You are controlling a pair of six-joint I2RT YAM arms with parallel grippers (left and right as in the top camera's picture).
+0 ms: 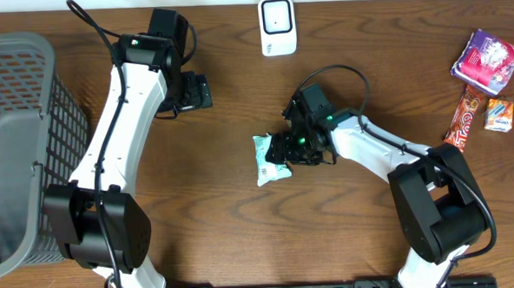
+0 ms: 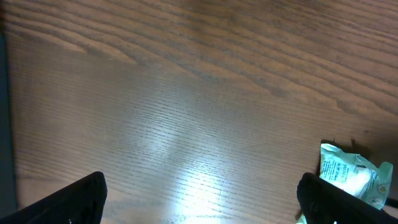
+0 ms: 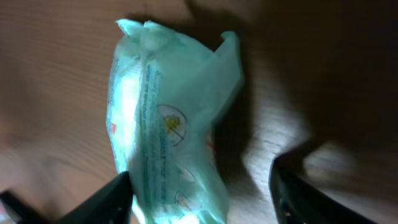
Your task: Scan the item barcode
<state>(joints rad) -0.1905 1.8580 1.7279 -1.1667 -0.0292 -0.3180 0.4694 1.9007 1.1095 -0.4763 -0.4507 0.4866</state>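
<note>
— Where do your arms stand?
— Your right arm [image 1: 370, 146] reaches from the near right in toward the middle of the bench [image 1: 244, 249]. Its wrist is bent down, and the right claw [image 1: 285, 151] sits low over the pale green packet [image 1: 269, 158]. Your left arm [image 1: 117, 115] stretches up the left side beside the grey basket [image 1: 14, 146]. The left claw [image 1: 196, 90] hangs above bare wood.

— Are your claws gripping anything?
— Your left claw is spread wide and holds nothing. Your right claw straddles the packet but isn't clenched on it. In the wrist view one finger [image 3: 106, 202] lies against the packet's side, and the other stands clear with wood showing between.

— Any writing you can read?
— No. The packet has lines of fine print and a small round symbol, all too blurred to read.

— How does the packet look?
— It is soft, crinkled mint-green film with crimped ends. It lies flat at mid-bench, well apart from the white scanner [image 1: 277, 26] at the far edge.
</note>
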